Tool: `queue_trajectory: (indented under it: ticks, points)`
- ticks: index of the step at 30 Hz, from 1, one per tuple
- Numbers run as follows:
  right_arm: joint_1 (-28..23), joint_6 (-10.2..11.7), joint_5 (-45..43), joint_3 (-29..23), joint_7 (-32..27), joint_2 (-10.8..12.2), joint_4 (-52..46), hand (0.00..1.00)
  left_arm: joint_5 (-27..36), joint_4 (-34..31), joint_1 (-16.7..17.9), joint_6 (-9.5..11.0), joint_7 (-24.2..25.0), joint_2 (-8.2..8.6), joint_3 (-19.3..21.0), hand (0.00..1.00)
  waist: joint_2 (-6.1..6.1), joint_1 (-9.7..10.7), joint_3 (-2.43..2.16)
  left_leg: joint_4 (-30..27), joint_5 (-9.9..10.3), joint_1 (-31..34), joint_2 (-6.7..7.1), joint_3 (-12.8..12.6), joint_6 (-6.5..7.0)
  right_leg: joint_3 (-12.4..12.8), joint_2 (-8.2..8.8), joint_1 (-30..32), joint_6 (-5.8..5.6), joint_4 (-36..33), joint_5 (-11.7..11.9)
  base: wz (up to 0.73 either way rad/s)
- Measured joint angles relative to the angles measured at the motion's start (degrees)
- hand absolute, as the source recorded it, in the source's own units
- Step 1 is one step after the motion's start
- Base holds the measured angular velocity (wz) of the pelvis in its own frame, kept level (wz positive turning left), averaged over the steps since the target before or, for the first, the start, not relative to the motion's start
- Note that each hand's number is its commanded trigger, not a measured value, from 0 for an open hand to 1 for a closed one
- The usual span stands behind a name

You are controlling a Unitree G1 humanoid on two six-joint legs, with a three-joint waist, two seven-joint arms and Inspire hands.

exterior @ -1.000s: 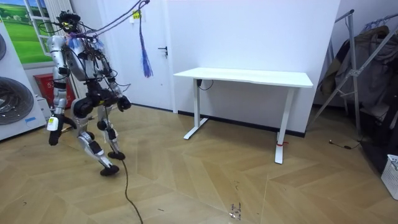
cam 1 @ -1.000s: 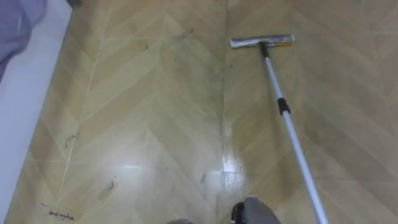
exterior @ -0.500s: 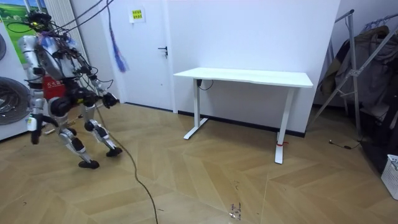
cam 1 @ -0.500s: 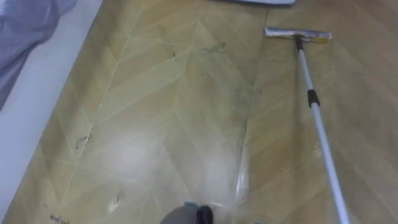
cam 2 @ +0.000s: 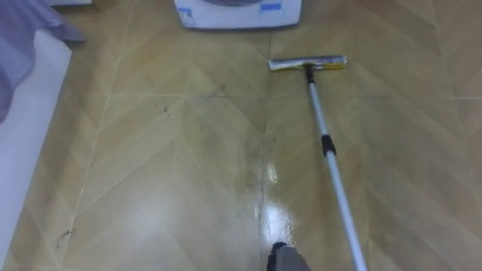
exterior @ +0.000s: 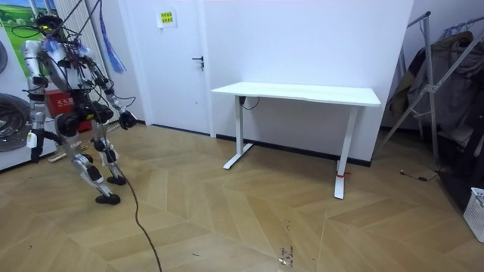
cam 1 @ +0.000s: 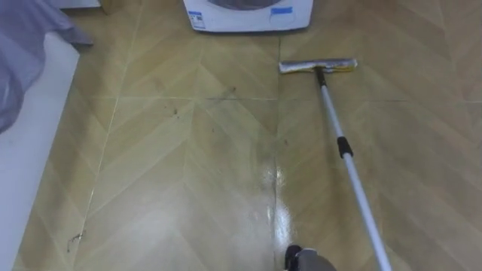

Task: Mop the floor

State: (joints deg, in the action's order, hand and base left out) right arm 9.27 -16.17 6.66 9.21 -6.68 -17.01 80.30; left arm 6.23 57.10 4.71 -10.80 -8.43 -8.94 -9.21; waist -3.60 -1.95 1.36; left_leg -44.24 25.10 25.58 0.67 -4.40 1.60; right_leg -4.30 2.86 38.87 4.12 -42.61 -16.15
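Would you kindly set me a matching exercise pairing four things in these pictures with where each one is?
Things:
1 mop head
2 washing machine
3 white table
4 door

Places:
a standing at the room view's middle
b at the far end of the pole
c at the top edge of the eye views
d shut, to the room view's left of the table

Pairs: 1-b, 2-c, 3-a, 4-d

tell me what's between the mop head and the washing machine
Only bare floor lies between the mop head and the washing machine, as both eye views show.
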Motion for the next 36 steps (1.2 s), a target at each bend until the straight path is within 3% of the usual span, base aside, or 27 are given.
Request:
queue_trajectory:
  ticks: [3, 4, 5, 6, 7, 8, 10, 13, 15, 17, 20, 22, 26, 29, 31, 36]
  points:
    - [8.8, 0.5, 0.4, 0.3, -0.1, -1.5, 0.0, 1.00, -0.1, -0.1, -0.1, -0.3, -0.9, -1.09, -0.5, 0.00, 0.69, -0.2, 0.41, -7.3, -1.6, 4.5, -0.70, 0.7, -2.13, 0.3, -0.79, -0.1, 0.76, -1.9, -2.0, 0.31]
    - [11.8, 1.1, 2.3, 0.8, -0.2, -1.4, -0.2, 1.00, -0.1, -0.8, -0.4, -0.2, -1.6, -1.70, -0.9, 0.00, 1.48, -0.3, 0.89, -6.3, -1.4, 7.7, -0.17, 1.1, -2.20, 1.1, -1.26, 0.0, 0.93, -1.9, -2.2, 0.55]
    - [12.8, 0.2, 3.2, 0.8, -0.1, -1.4, 0.4, 1.00, -0.1, -1.1, -0.6, -0.2, -1.9, -1.96, -1.1, 0.00, 1.76, -0.6, 0.89, -5.2, -1.5, 9.2, 0.07, 1.2, -2.30, 1.4, -1.33, -0.1, 0.97, -1.7, -2.3, 0.41]
    - [12.6, -0.2, 5.6, 0.6, 0.1, -1.1, 1.5, 1.00, -0.2, -1.4, -0.7, 0.0, -2.4, -2.12, -1.2, 0.00, 2.71, -2.0, 1.20, -1.7, -2.1, 12.0, 0.39, 1.2, -2.53, 2.4, -2.26, -0.7, 1.09, -0.5, -2.0, 0.04]
    - [12.2, -0.2, 6.3, 0.6, 0.8, -1.0, 1.5, 1.00, -0.2, -1.2, -0.6, -0.2, -2.2, -1.89, -1.2, 0.00, 3.06, -3.0, 1.20, 3.4, -3.8, 13.7, 0.60, 1.3, -2.34, 2.8, -3.01, -1.5, 1.04, 0.9, -1.5, -0.17]
    - [12.0, -0.2, 6.4, 0.6, 1.2, -1.1, 1.5, 1.00, -0.2, -0.9, 0.0, -0.2, -2.1, -1.70, -1.2, 0.00, 3.28, -3.4, 1.21, 5.0, -6.4, 14.0, 0.75, 1.3, -1.32, 2.9, -3.03, -2.1, 0.98, 1.2, -1.4, -0.45]
    - [10.7, 0.1, 6.0, 0.9, 2.6, -1.6, 1.2, 1.00, -0.5, 0.0, 1.8, -0.6, -1.3, -1.14, -1.2, 0.00, 3.23, -3.3, 0.78, 7.4, -11.3, 11.4, 0.98, 0.9, 1.04, 3.4, -3.33, -4.1, -0.39, 1.8, -1.5, -0.37]
    - [7.4, 1.7, 6.6, 0.9, 4.3, -1.3, 1.1, 1.00, -0.7, 0.3, 0.3, -0.4, -0.2, -1.17, -1.1, 0.00, 3.00, -3.3, 0.79, 7.7, -11.1, 9.0, 1.08, 0.4, 3.16, 2.5, -2.77, -7.1, -1.36, 3.2, -2.1, -0.02]
    - [5.1, 3.5, 7.1, 0.9, 5.1, -1.0, 0.8, 1.00, -0.6, 0.3, -0.9, 0.6, 0.5, -1.13, -0.9, 0.00, 2.65, -3.3, 0.76, 8.5, -10.5, 6.5, 1.25, 0.5, 3.68, 1.1, -2.15, -10.1, -1.59, 4.8, -2.3, -0.02]
    - [3.3, 4.7, 6.9, 0.9, 5.3, -0.6, 0.8, 1.00, -0.7, 0.3, -1.1, 2.1, 1.1, -0.84, 0.1, 0.00, 1.95, -3.0, 0.35, 9.7, -9.9, 3.6, 1.39, 0.4, 3.96, -0.6, -1.49, -13.5, -1.79, 6.9, -2.4, -0.02]
    - [-0.8, 6.3, 5.8, 0.8, 5.3, -0.2, 0.8, 1.00, -0.8, 1.0, -1.0, 3.2, 1.9, -0.52, 1.8, 0.00, 1.36, -2.9, -0.35, 14.1, -10.1, -3.0, 2.48, 0.5, 4.28, -1.0, -0.76, -19.5, -2.52, 10.9, -2.6, 0.04]
    - [-4.4, 6.4, 4.1, 0.8, 5.3, 0.2, 0.7, 1.00, -0.8, 1.3, 0.3, 3.1, 1.9, -0.55, 2.7, 0.00, 0.97, -2.5, -1.47, 18.8, -10.8, -8.7, 2.89, 0.8, 4.42, -1.3, -0.62, -25.7, -3.05, 16.5, -1.5, 0.02]
    - [-8.6, 6.4, -0.6, 0.8, 5.2, 0.6, 0.8, 1.00, -1.0, 0.4, 3.7, 2.8, 1.7, -0.68, 5.1, 0.00, 1.21, -1.5, -1.60, 25.1, -11.8, -16.4, 3.20, 0.4, 4.26, -2.2, -0.80, -33.0, -3.42, 23.2, 0.0, -0.12]
    - [-11.4, 6.0, -3.4, 0.7, 4.8, 2.3, 0.8, 1.00, -1.8, -0.9, 5.7, 2.6, 1.2, -0.72, 6.7, 0.00, 2.86, 0.0, -1.62, 28.4, -12.1, -20.6, 3.22, 0.0, 3.94, -2.3, -1.00, -37.0, -3.30, 26.2, 0.3, -0.09]
    - [-12.9, 5.9, -4.2, 0.7, 5.1, 3.9, 0.3, 1.00, -1.9, -0.9, 6.1, 2.6, 1.2, -0.55, 6.7, 0.00, 4.17, 0.7, -1.34, 29.0, -12.1, -22.5, 3.16, 0.0, 3.89, -2.5, -0.99, -39.2, -3.18, 27.5, 0.4, -0.05]
    - [-13.5, 5.8, -5.1, -1.6, 6.9, 5.2, -0.3, 1.00, -3.8, 0.2, 5.1, 2.9, 2.3, 0.73, 7.1, 0.00, 4.39, 1.7, -1.02, 30.7, -12.1, -25.6, 3.07, 0.2, 3.88, -2.9, -1.34, -43.2, -3.13, 31.1, 1.4, -0.02]
